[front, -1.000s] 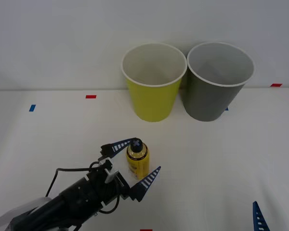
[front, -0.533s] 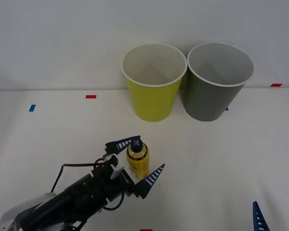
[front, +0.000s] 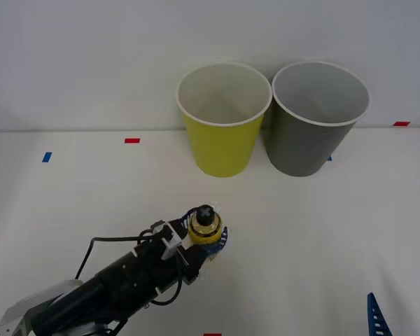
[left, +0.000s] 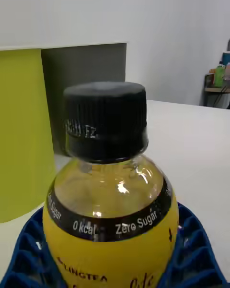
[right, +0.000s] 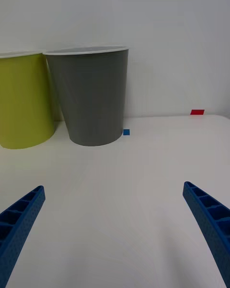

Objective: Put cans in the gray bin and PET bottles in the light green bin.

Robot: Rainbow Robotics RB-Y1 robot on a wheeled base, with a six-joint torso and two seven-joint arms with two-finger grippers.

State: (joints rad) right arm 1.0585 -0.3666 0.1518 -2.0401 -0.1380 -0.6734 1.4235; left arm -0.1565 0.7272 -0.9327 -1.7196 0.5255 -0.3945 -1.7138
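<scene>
The left gripper (front: pixel 204 241) has its 2 blue fingers (left: pixel 28 240) clamped around the bottle (front: pixel 204 229), high on its yellow label. The bottle looks light, smooth and slippery, so that high grip suits it. The right gripper (right: pixel 115 230) waits with fingers apart, facing the gray bin (right: pixel 91 96).

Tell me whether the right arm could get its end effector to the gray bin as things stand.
Probably yes. The right end effector is open and faces the gray bin across bare table; nothing lies between them. The left end effector is shut on the PET bottle, well aside.
</scene>
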